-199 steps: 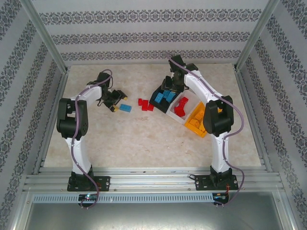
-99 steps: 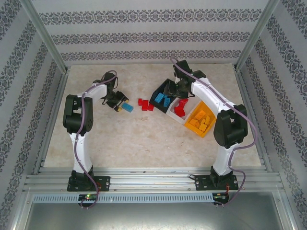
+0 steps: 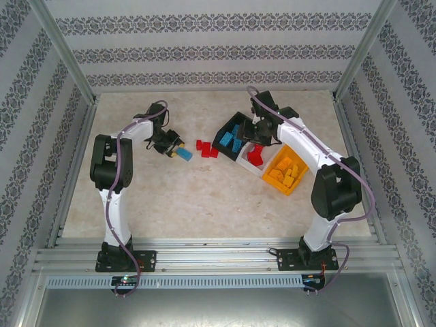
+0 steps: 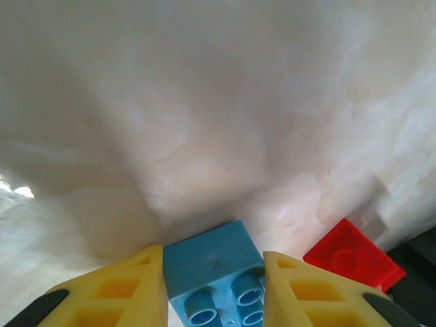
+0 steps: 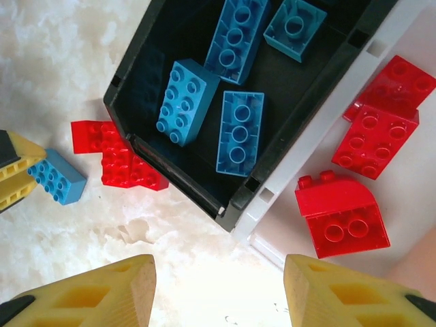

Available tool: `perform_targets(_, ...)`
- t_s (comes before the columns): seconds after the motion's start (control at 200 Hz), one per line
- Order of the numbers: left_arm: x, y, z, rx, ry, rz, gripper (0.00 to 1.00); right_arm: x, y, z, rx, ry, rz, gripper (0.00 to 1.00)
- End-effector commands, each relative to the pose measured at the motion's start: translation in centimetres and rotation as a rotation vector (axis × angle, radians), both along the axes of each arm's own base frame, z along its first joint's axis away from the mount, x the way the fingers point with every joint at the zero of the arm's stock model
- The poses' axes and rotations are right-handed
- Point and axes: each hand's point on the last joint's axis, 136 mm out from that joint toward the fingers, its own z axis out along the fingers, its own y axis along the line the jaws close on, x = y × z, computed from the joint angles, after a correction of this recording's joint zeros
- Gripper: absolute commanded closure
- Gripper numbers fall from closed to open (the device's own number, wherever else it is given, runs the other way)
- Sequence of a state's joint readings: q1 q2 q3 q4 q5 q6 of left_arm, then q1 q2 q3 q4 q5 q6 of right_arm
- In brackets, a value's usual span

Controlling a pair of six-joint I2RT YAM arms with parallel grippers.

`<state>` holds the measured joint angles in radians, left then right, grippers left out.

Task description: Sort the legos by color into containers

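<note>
Your left gripper (image 4: 213,253) has the light blue brick (image 4: 211,276) snug between its fingers on the table (image 4: 204,102); you cannot tell whether it squeezes. Your right wrist view adds the black bin (image 5: 296,94) holding blue bricks (image 5: 238,133), the white bin (image 5: 317,122) holding red ones (image 5: 344,218), and your right gripper (image 5: 219,262) spread wide above.
</note>
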<state>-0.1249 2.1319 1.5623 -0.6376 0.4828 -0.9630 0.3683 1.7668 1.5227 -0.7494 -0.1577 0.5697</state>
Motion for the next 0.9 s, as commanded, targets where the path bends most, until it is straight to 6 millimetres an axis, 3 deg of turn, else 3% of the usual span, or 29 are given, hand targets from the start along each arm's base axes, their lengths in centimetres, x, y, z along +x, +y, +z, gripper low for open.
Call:
perform_targets(0.0,0.9,-1.6,3.4,-0.092,-0.071,0.044,0.66,-0.5,-1.0,0.7,0.006,-0.016,-0.019,0.47)
perform_targets(0.155,3.1,-3.7,7.0,-0.191,-0.16,0.118,0.65,-1.7,-2.4,0.2,-0.004,-0.003,-0.035,0.47)
perform_targets(0.38,7.1,-10.1,10.7,-0.29,-0.243,0.113,0.65,-3.0,-4.4,0.3,0.02,-0.004,-0.086,0.47)
perform_targets(0.595,10.1,-16.8,11.1,-0.322,-0.259,0.039,0.64,-3.9,-5.7,1.5,0.035,-0.033,-0.11,0.47)
perform_targets(0.724,10.8,-20.3,10.8,-0.343,-0.248,-0.006,0.54,-4.4,-5.4,2.4,0.065,-0.057,-0.101,0.41)
perform_targets(0.819,10.8,-21.4,11.2,-0.352,-0.255,-0.028,0.5,-4.6,-4.9,2.6,0.081,-0.061,-0.078,0.39)
perform_targets(0.899,10.4,-20.8,11.5,-0.329,-0.259,-0.046,0.46,-4.6,-4.1,2.4,0.09,-0.05,-0.044,0.39)
